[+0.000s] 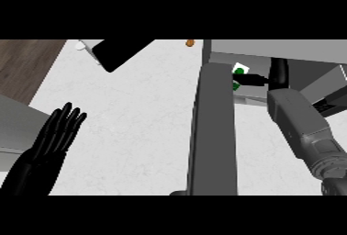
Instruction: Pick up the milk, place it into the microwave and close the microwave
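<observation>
White with green marks, the milk (238, 73) sits inside the microwave (271, 47), the right hand (261, 80) open beside it, so the placing looks done. Withdrawing the hand and swinging the open door (214, 128) shut remain. The left hand (58, 131) rests open at the lower left.

Legible text, labels, brands, numbers, signs: none. Milk carton (238, 70) inside the microwave (271, 48): white face with green patches, no lettering readable. Microwave door (215, 128): plain grey, unmarked
</observation>
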Controlling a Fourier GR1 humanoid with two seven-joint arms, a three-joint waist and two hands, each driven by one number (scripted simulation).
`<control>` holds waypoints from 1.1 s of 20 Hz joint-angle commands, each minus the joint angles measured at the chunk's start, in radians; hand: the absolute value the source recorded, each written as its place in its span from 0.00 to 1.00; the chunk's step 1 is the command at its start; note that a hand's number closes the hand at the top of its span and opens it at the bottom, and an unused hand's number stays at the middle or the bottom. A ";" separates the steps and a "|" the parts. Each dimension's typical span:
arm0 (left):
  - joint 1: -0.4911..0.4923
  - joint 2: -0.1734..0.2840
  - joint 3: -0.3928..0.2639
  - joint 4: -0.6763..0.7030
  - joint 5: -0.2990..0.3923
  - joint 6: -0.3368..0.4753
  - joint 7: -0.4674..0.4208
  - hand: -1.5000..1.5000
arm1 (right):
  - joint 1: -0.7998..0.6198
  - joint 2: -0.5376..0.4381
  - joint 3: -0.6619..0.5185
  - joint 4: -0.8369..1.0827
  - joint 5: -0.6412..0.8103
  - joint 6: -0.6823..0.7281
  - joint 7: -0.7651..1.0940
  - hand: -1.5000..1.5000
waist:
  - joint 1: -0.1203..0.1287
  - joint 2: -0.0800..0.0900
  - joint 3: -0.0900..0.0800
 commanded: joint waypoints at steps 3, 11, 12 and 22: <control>-0.047 -0.002 -0.012 0.053 -0.028 0.013 0.001 0.00 | 0.031 0.045 -0.024 -0.006 -0.024 0.024 -0.037 0.00 | -0.031 -0.009 -0.001; -0.065 0.003 -0.035 0.125 -0.021 -0.015 0.001 0.00 | 0.103 0.096 -0.046 -0.026 -0.052 0.155 -0.132 0.00 | -0.064 -0.026 -0.003; -0.050 -0.002 -0.080 0.124 -0.042 -0.025 0.004 0.00 | 0.104 0.091 -0.039 -0.019 -0.047 0.188 -0.119 0.00 | -0.066 -0.028 -0.003; -0.078 0.064 -0.151 0.209 -0.095 -0.144 -0.042 1.00 | 0.268 0.135 -0.036 -0.089 -0.075 0.294 -0.233 0.00 | -0.114 -0.052 -0.006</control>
